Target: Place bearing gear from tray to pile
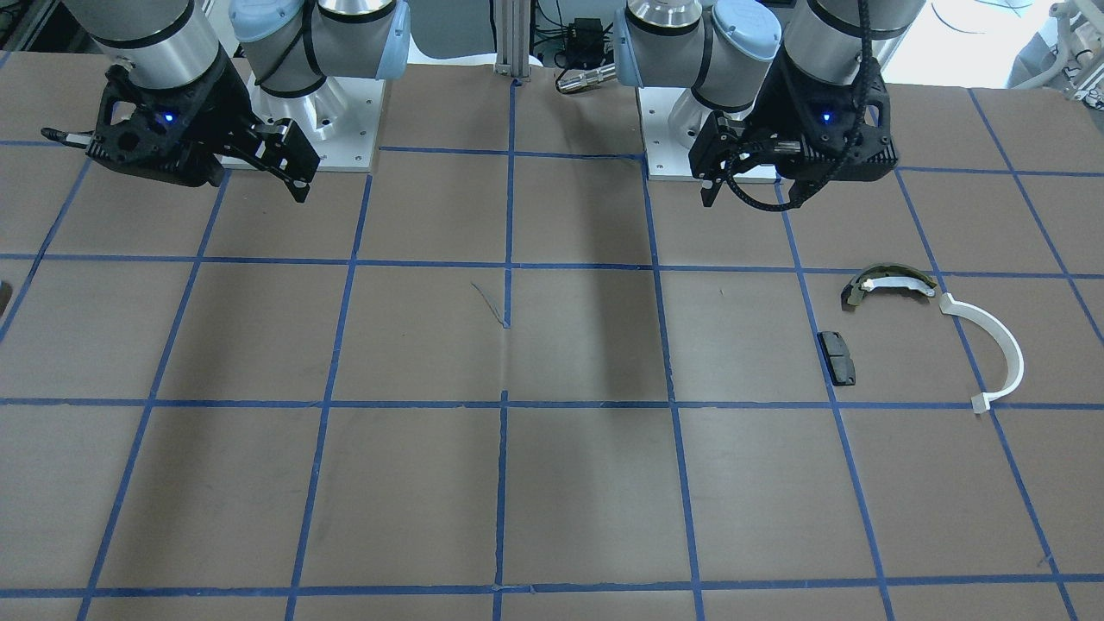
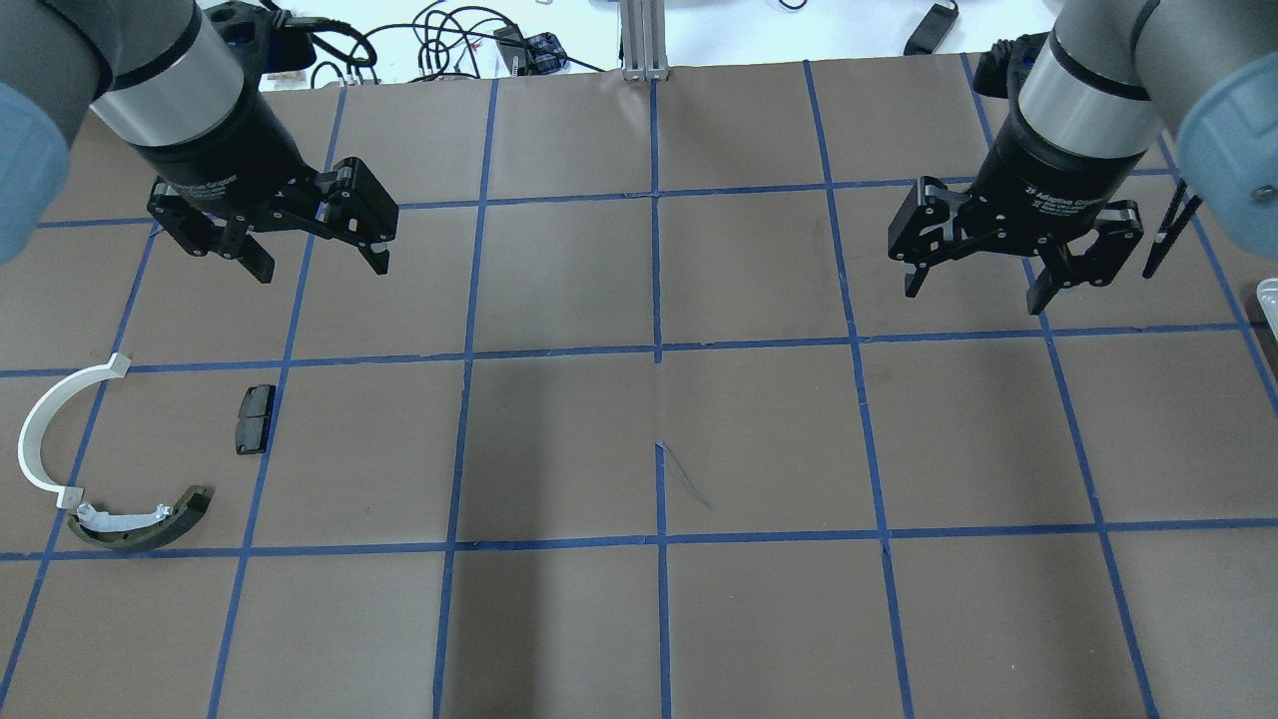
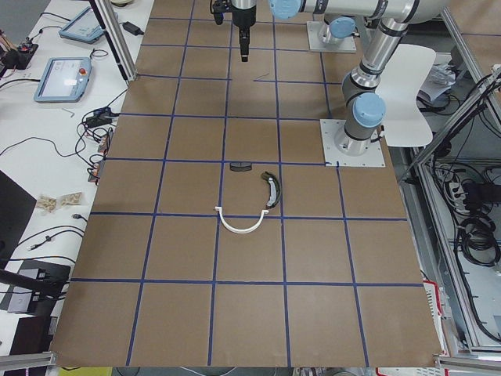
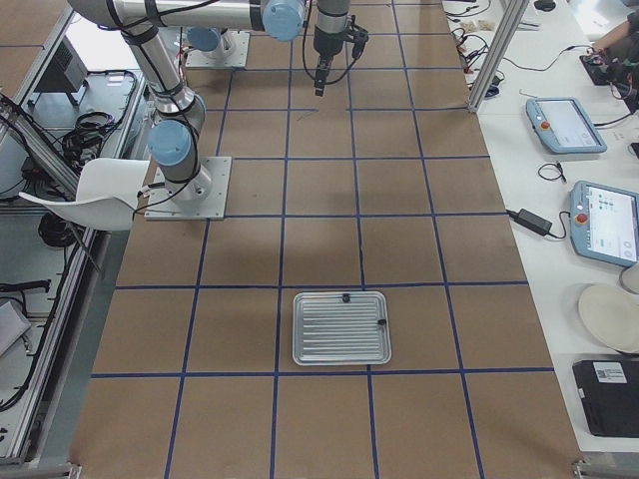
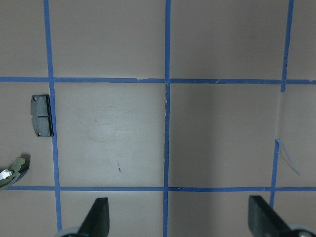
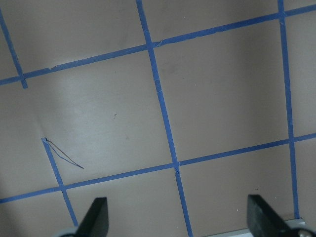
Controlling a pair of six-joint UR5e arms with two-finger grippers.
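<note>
The metal tray (image 4: 329, 334) lies on the table at the robot's right end; a sliver of it shows in the overhead view (image 2: 1268, 297). Two small dark parts sit on it, one at its far rim (image 4: 344, 297) and one at its right rim (image 4: 380, 322); I cannot tell which is the bearing gear. The pile lies at the left end: a white half-ring (image 2: 40, 429), an olive-and-white shoe (image 2: 140, 521) and a black pad (image 2: 255, 417). My left gripper (image 2: 321, 266) hangs open and empty right of the pad. My right gripper (image 2: 973, 297) hangs open and empty, left of the tray.
Brown table surface with a blue tape grid (image 2: 657, 350). The arm bases (image 1: 310, 129) stand at the robot's edge. Cables and tablets (image 4: 604, 222) lie on the white bench beyond the table's far edge. A torn tape mark (image 2: 684, 477) sits mid-table.
</note>
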